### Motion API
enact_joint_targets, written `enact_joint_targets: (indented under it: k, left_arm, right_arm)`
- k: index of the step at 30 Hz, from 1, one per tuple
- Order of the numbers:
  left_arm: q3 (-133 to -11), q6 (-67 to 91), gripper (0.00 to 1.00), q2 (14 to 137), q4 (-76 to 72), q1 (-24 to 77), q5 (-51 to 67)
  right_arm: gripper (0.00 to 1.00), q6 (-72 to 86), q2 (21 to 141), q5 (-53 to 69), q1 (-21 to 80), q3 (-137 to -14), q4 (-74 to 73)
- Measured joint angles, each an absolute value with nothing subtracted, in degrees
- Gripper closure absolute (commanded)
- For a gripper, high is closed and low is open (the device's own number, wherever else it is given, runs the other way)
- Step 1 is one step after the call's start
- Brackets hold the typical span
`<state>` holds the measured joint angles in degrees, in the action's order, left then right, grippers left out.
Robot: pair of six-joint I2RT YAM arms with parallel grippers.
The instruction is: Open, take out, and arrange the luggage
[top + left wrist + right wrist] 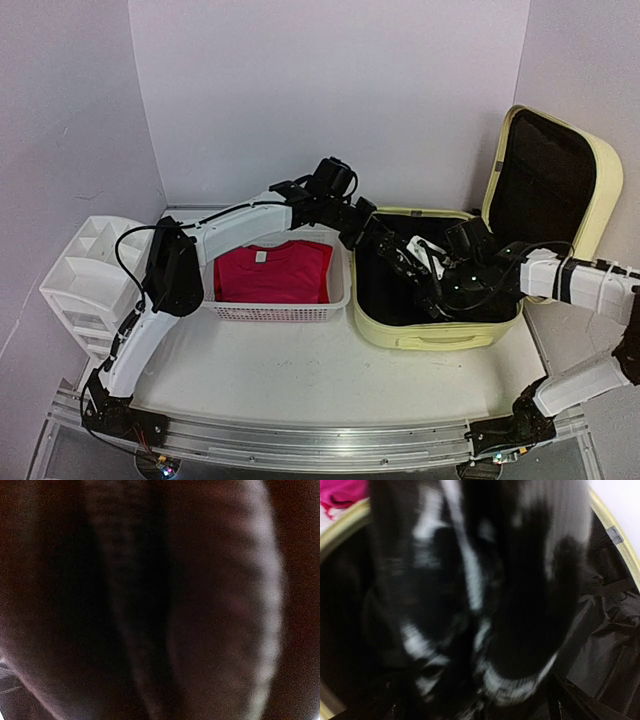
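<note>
Well, my left gripper [392,250] and right gripper [437,272] both reach into the open pale-yellow luggage [430,335] at the right of the table [300,370], beside a black-and-white garment [470,580]; whether either's jaws are apart, I cannot tell.

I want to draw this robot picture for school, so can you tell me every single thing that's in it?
Suitcase: one, pale yellow with black lining, right side of the table, lid standing open.
Cloth: one, black and white, inside the suitcase.
Basket: one, white mesh, just left of the suitcase.
T-shirt: one, pinkish red, folded in the basket.
Drawer unit: one, white plastic, far left.
Table: one, white, under everything.
Left arm, right arm: two, white and black, both reaching into the suitcase.
Left tool, right tool: two, black, down inside the suitcase; whether either is open, I cannot tell.
</note>
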<state>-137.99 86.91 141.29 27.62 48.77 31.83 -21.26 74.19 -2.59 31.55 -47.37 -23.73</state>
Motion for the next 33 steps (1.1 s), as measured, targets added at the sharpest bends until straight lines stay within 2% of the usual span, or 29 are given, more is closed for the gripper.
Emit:
enact_joint_targets:
  k: [4,8,11,12,14,15,19,24,33]
  left_arm:
    - [-137.99,86.87,1.0,141.29,27.64,48.69,31.81]
    - [-137.99,86.39,1.0,141.29,27.66,48.27,31.62]
    - [-137.99,85.36,1.0,141.12,27.66,47.92,31.51]
    - [-137.99,84.97,1.0,140.94,27.68,47.81,31.35]
    - [-137.99,84.03,1.0,140.42,27.75,47.66,31.27]
    - [-137.99,83.79,1.0,140.14,27.77,47.59,31.27]
    - [-137.99,82.11,1.0,138.15,28.62,47.51,31.27]
    - [-137.99,79.11,1.0,135.11,29.12,47.13,31.35]
    - [-134.32,67.59,1.0,124.55,31.33,44.49,31.75]
  right_arm:
    - [0.02,-22.65,77.08,-7.03,31.48,-45.95,-17.91]
    - [0.15,-23.14,78.85,-8.73,30.92,-45.23,-13.41]
    - [0.35,-23.0,78.89,-8.56,30.35,-43.94,-11.57]
    - [0.45,-22.81,78.89,-8.25,30.24,-43.51,-11.22]
    - [0.74,-22.55,78.63,-7.44,30.13,-42.94,-11.05]
    - [0.84,-22.41,78.41,-6.83,30.13,-42.81,-10.96]
    - [0.99,-21.85,76.64,-3.46,30.13,-42.81,-10.55]
    - [1.0,-21.63,74.78,1.19,30.0,-46.61,-14.35]
    - [1.0,-22.81,77.14,8.01,31.33,-60.55,-20.56]
